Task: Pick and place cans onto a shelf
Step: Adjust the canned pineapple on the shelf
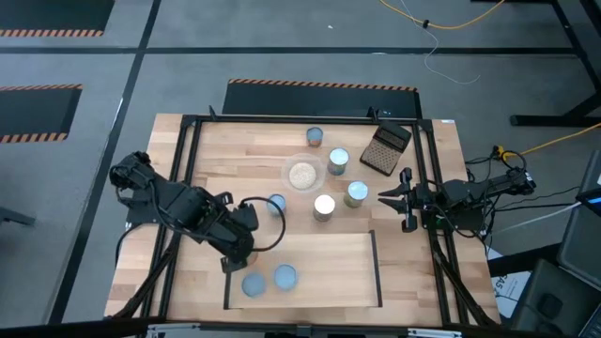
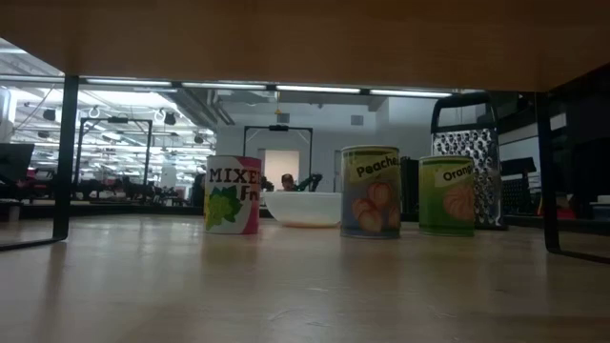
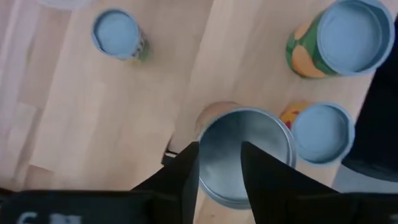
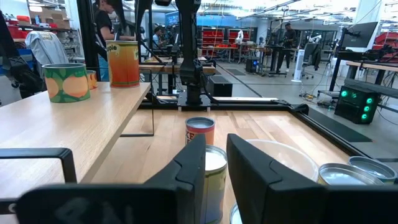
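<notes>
Under shelf [image 2: 286, 38] | cans [image 2: 233, 194] read MIXE, Peache, Oran | tool states: cannot tell

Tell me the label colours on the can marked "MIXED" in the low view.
The MIXED can: white with dark letters, green fruit, pink-red band. Low view shows it best.

Left end effector [image 3: 219, 163] tips hidden behind can [image 3: 245, 155]

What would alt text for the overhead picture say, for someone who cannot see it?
Seen from above, a wooden table carries scattered small cans around a bowl of grains, and two cans stand on a black-edged shelf. The left pincer hovers beside those two; the right pincer waits at the table's right edge.
</notes>
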Controlling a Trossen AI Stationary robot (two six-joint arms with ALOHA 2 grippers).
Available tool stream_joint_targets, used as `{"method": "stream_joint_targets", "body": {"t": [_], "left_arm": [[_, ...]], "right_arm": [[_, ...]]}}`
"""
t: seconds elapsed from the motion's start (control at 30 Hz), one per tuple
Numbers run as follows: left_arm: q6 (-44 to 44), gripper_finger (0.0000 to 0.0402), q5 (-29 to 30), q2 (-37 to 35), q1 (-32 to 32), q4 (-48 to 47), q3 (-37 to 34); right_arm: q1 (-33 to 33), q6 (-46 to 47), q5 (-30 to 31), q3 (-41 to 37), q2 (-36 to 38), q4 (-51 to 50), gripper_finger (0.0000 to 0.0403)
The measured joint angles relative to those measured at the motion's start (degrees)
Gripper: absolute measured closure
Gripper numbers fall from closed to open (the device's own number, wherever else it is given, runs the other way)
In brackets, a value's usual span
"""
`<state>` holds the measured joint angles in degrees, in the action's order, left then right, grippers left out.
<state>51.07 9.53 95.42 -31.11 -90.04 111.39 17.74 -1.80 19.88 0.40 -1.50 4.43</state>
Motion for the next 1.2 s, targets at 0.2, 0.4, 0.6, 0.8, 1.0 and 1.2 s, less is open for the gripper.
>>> {"method": "stream_joint_targets", "body": {"t": [0.2,0.4,0.6,0.8,1.0,1.2], "left_arm": [[4.5,0.0291,-1.86,0.02,-0.07,0.02,-0.92],[7.74,0.029,-4.22,0.02,-0.61,0.03,-2.52],[9.87,0.0293,-4.76,0.02,-0.57,0.02,-4.15],[9.87,0.0293,-4.59,0.03,-0.55,0.02,-4.15],[9.85,0.0293,-3.42,0.04,-0.55,0.03,-4.15],[9.85,0.0293,-3.02,0.04,-0.5,0.86,-4.15]], "right_arm": [[0.02,-0.02,0.0,0.0,0.0,0.0,0.0331],[0.0,0.0,0.0,0.0,0.0,0.0,0.0331],[0.01,-0.01,0.0,0.0,0.0,0.0,0.0331],[-0.01,0.0,0.0,0.0,0.0,0.0,0.0331],[0.01,-0.01,0.0,0.0,0.0,0.0,0.0331],[-0.01,0.0,0.0,0.0,0.0,0.0,0.0331]]}}
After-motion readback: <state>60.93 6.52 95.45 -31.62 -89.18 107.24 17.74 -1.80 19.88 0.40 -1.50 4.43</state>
